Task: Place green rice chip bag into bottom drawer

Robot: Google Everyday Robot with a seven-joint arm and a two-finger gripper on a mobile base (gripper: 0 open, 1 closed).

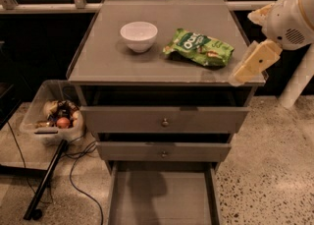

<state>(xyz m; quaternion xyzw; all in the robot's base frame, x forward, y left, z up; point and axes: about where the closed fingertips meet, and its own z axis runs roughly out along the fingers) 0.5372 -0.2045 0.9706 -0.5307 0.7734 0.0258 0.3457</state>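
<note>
The green rice chip bag (200,47) lies flat on the right half of the grey cabinet top (113,67), next to a white bowl (139,35). The bottom drawer (162,199) is pulled out at the foot of the cabinet, and its flat grey floor is bare. My gripper (251,64) hangs from the white arm (293,15) at the cabinet's right edge, just right of the bag and not touching it. It holds nothing.
The two upper drawers (165,120) with small knobs are slightly ajar. A clear bin of small items (54,116) sits on the floor at the left, with a black pole and cables (46,180) beside it. Speckled floor lies to the right.
</note>
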